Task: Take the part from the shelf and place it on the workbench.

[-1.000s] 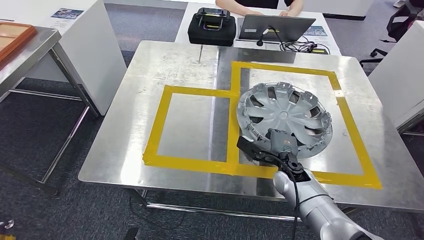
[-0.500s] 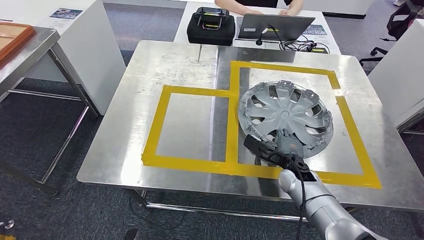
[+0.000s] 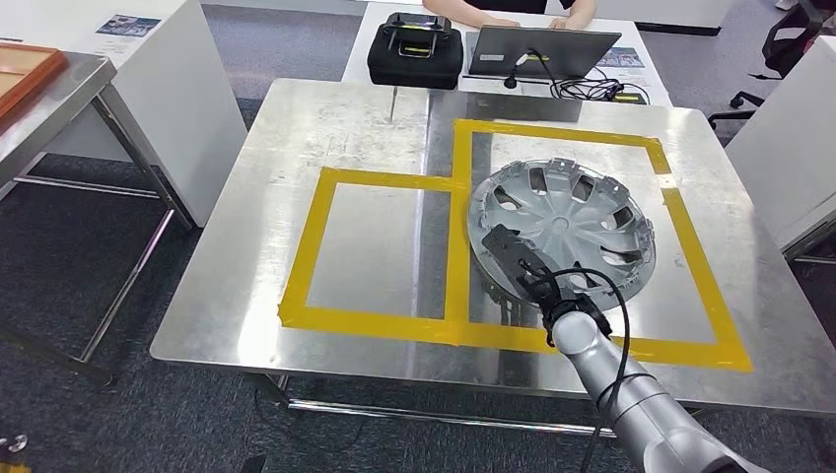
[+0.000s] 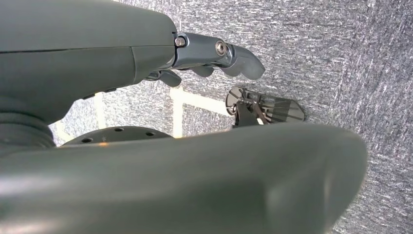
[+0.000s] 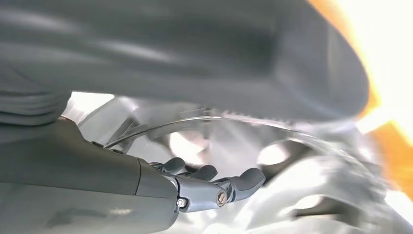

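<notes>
The part, a silver hubcap (image 3: 572, 222), lies flat on the steel workbench (image 3: 365, 128) inside the right-hand yellow taped square (image 3: 690, 256). My right hand (image 3: 522, 266) hovers at the hubcap's near-left rim, fingers spread. In the right wrist view the blurred hubcap (image 5: 302, 204) lies beyond the hand (image 5: 214, 187), and its rim runs through the wide gap between thumb and fingers. My left hand (image 4: 214, 53) hangs over grey carpet with fingers loosely bent, holding nothing.
A second taped square (image 3: 315, 246) lies left of the hubcap. Behind the workbench, a desk carries a black case (image 3: 415, 49) and a laptop (image 3: 542, 51), with a person's hands (image 3: 572, 20) there. A steel table (image 3: 59, 108) stands at left, a white panel (image 3: 789, 148) at right.
My right hand has turned and shifted up and left along the hubcap's near rim. The hubcap stays flat in the taped square. The view drifted slightly.
</notes>
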{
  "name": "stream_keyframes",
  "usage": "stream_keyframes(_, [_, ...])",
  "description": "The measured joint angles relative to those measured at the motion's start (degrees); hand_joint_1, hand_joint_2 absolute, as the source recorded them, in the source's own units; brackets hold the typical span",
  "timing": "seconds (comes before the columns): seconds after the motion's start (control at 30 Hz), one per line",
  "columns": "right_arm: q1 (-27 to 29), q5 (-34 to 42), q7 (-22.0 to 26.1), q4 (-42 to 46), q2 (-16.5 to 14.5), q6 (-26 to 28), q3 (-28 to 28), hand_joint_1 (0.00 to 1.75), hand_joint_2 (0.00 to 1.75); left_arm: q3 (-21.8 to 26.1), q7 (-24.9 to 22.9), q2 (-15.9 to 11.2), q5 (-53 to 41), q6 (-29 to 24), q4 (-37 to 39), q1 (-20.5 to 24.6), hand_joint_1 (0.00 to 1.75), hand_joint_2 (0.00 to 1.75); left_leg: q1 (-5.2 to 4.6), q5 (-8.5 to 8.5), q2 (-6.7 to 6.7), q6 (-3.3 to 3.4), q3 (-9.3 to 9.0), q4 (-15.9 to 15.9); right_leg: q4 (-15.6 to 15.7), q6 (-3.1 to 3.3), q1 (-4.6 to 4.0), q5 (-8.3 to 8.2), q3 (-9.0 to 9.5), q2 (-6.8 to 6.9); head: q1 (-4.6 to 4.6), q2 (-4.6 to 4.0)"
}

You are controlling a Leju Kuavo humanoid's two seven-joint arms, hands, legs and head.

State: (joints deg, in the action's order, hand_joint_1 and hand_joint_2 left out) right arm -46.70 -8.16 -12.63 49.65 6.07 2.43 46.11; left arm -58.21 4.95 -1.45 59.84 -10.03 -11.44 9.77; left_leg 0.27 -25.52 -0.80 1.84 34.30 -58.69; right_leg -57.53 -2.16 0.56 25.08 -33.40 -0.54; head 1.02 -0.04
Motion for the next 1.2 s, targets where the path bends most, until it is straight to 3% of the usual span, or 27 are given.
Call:
stream_keyframes(0.17, [-0.1, 14.8, 6.0, 6.2, 0.9, 2.5, -1.7, 0.00, 0.00, 0.5, 0.8, -0.1, 0.1, 0.3, 0.0, -0.1, 0.00, 0.00, 0.00, 0.00, -0.02, 0.00, 0.02, 0.0, 0.0, 0.01, 0.00, 0.02, -0.05, 0.01, -0.03, 0.00])
stream_keyframes(0.53, [4.3, 22.9, 15.2, 22.7, 4.8, 16.9, -8.1, 0.00, 0.00, 1.2, 2.7, -0.3, 0.7, -0.4, 0.0, -0.9, 0.00, 0.00, -0.02, -0.02, -0.04, -0.01, -0.02, 0.0, 0.1, -0.01, 0.01, 0.06, -0.37, 0.02, -0.02, 0.00])
stream_keyframes(0.67, [10.6, 28.7, 16.7, 34.7, 8.7, 21.2, -15.9, 0.00, 0.00, 2.0, 6.0, -0.5, 1.5, -1.0, 0.0, -1.7, 0.00, 0.00, -0.02, -0.17, -0.26, -0.01, -0.01, 0.0, 0.1, -0.17, 0.03, 0.32, -0.64, 0.07, 0.01, 0.00])
stream_keyframes(0.83, [18.6, 34.7, 18.6, 47.4, 13.7, 22.1, -25.3, 0.00, 0.00, 3.3, 10.4, -1.0, 2.8, -1.2, 0.1, -2.1, 0.00, 0.00, -0.04, -0.23, -0.15, -0.06, 0.04, 0.0, 0.2, -0.18, 0.05, 0.18, -0.02, 0.03, 0.09, 0.00])
stream_keyframes(1.2, [27.2, 39.7, 19.8, 62.0, 19.0, 23.4, -37.8, 0.00, 0.00, 5.1, 11.9, -1.3, 3.8, -1.2, 0.1, -2.3, 0.00, 0.00, -0.04, -0.27, -0.12, -0.07, -0.01, 0.0, 0.2, -0.25, 0.04, 0.35, -0.13, -0.01, 0.03, 0.00])
